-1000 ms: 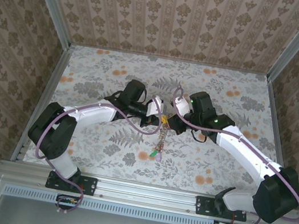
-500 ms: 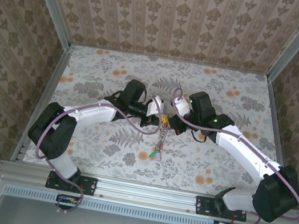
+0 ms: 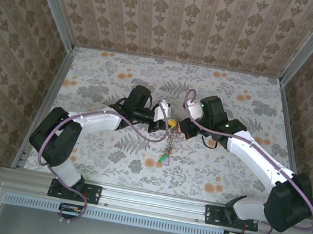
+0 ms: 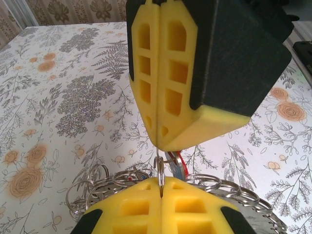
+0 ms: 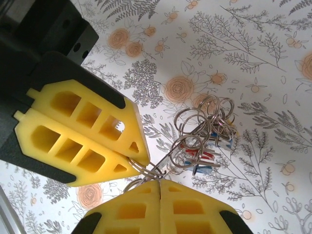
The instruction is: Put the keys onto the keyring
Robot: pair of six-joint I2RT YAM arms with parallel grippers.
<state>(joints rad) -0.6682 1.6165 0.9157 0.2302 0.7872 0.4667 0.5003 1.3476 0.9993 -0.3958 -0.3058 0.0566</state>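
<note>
Left claw (image 4: 161, 187): pads pressed flat together, no gap. A thin loop of the keyring (image 4: 97, 183) stands edge-on in the seam at their tips.
Right claw (image 5: 159, 187): also closed tight, pad against pad, with thin wire loops caught at its tips. Which loop of the bunch it nips, I cannot tell.
Claws to each other: tip to tip above the table (image 3: 208, 168), left claw (image 3: 164, 123) and right claw (image 3: 186, 128) just beside one another, the pinched loop between them.
Left wrist view: the right claw (image 4: 159, 139) comes down from above, its point touching the top of the same loop. A red tag (image 4: 178, 165) hangs just right of that loop.
Keyring, top view: it (image 3: 167, 146) trails from the meeting point of the claws toward the near edge as a narrow string of keys, with a green tag (image 3: 162, 161) at its low end.
Keyring, right wrist view: a cluster of wire rings (image 5: 204, 131) spreads up and right of the right claw's tips, apart from the pads but joined by the loops held there. Red tags (image 5: 192, 152) and blue tags (image 5: 217, 140) sit among the rings.
Left claw, right wrist view: it (image 5: 136, 158) reaches in from the left, its tip on the loops just above the right claw's tips.
Loose keys: I cannot tell any apart from the bunch.
</note>
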